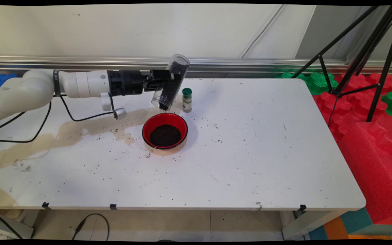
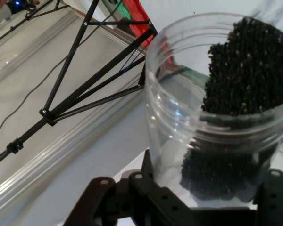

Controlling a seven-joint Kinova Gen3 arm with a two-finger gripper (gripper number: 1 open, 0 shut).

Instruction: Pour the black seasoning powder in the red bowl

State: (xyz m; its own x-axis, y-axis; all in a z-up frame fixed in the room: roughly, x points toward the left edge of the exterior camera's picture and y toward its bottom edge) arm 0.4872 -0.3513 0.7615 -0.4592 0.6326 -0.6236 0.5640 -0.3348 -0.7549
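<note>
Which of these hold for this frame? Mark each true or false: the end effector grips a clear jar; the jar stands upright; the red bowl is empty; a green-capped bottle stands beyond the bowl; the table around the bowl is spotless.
1. The end effector grips a clear jar. True.
2. The jar stands upright. False: it is tipped, mouth down, over the red bowl.
3. The red bowl is empty. False: it holds a heap of dark grains.
4. A green-capped bottle stands beyond the bowl. True.
5. The table around the bowl is spotless. False: dark grains lie scattered on it.
</note>
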